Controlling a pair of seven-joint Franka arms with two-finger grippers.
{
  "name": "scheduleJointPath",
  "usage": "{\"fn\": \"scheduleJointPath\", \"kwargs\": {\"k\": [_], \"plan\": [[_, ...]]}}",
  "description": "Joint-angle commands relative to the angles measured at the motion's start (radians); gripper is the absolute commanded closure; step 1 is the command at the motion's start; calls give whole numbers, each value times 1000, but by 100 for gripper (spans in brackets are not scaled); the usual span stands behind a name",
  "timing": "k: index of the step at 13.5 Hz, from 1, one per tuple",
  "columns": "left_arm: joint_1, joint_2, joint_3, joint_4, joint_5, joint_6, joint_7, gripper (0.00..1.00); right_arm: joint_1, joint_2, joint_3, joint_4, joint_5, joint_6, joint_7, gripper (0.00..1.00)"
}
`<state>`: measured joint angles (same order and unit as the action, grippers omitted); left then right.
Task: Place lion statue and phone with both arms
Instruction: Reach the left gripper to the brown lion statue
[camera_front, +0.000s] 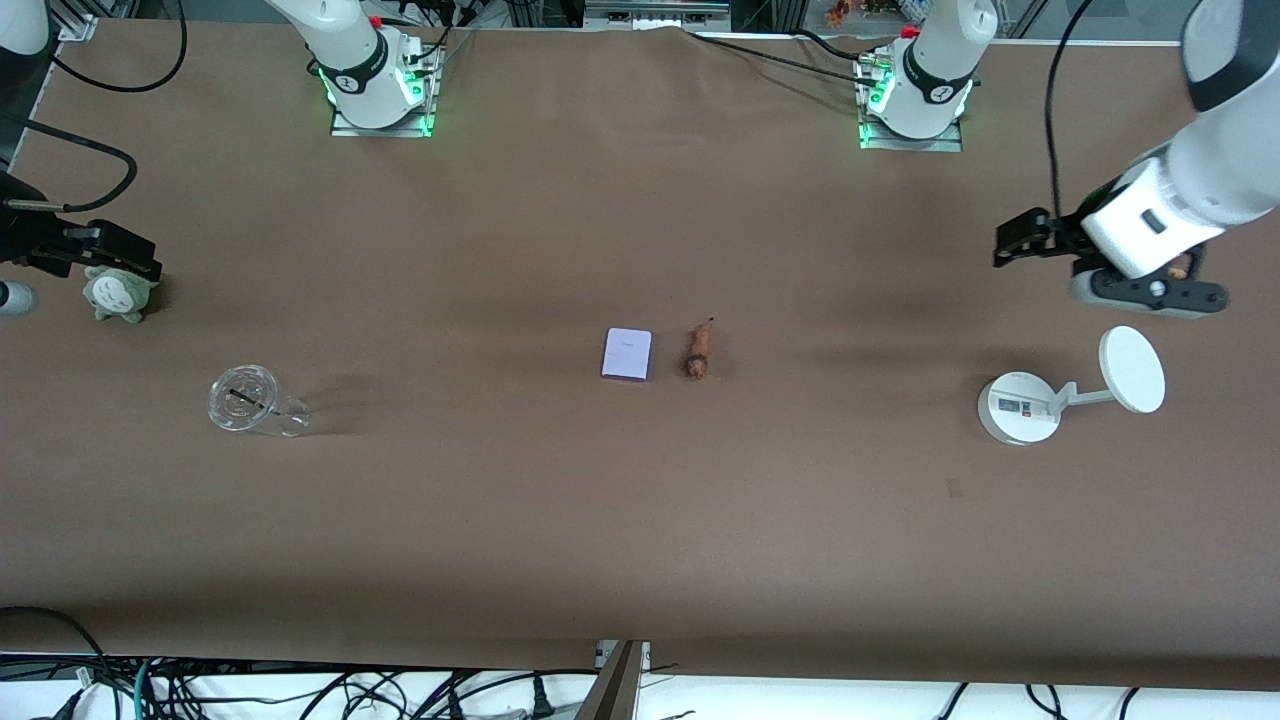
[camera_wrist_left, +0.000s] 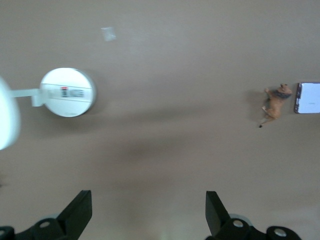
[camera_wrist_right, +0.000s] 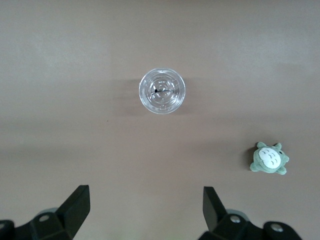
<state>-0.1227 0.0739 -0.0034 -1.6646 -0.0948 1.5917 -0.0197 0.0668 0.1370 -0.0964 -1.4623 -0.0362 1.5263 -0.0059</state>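
- My left gripper (camera_front: 1010, 245) hangs in the air over bare table at the left arm's end, fingers (camera_wrist_left: 77, 212) spread wide with nothing between them.
- My right gripper (camera_front: 120, 255) is up at the right arm's end of the table, fingers (camera_wrist_right: 75, 207) spread too, empty.
- The phone (camera_front: 627, 354) lies flat in the middle of the table, pale face up.
- The lion statue (camera_front: 698, 350) lies just beside it, toward the left arm's end (a narrow strip of table shows between them; they are not touching).
- A white stand (camera_front: 1020, 407) with a round disc sits near the left gripper, closer to the front camera.
- A clear plastic cup (camera_front: 245, 402) stands toward the right arm's end.
- A small green plush (camera_front: 118, 295) sits on the table under my right gripper, as the front view shows it.
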Motion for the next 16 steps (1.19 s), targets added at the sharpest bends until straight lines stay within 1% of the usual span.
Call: {"fn": "scheduleJointPath", "kwargs": {"k": [1, 3, 5, 6, 8, 10, 13, 16], "plan": [[-43, 73, -61, 31, -16, 72, -138, 0, -8, 7, 4, 22, -2, -17, -2, 0], [-67, 136, -134, 31, -16, 176, -244, 0, -7, 7, 4, 22, -2, -17, 0, 0], [-93, 194, -187, 31, -14, 259, -343, 0, -7, 7, 4, 22, -2, -17, 0, 0], [-118, 229, -193, 31, -13, 296, -373, 0, -7, 7, 4, 22, -1, -17, 0, 0], [-185, 306, -191, 29, -3, 400, -378, 0, -8, 7, 6, 22, 2, -14, -3, 0], [-230, 380, -191, 17, 0, 502, -379, 0, -8, 9, 6, 22, 5, -9, -5, 0], [-268, 466, -193, 12, 0, 565, -382, 0, -5, 22, 6, 20, 5, -6, -3, 0], [-314, 559, -191, 5, 0, 697, -388, 0, -1, 44, 9, 17, 24, -5, -3, 0]]}}
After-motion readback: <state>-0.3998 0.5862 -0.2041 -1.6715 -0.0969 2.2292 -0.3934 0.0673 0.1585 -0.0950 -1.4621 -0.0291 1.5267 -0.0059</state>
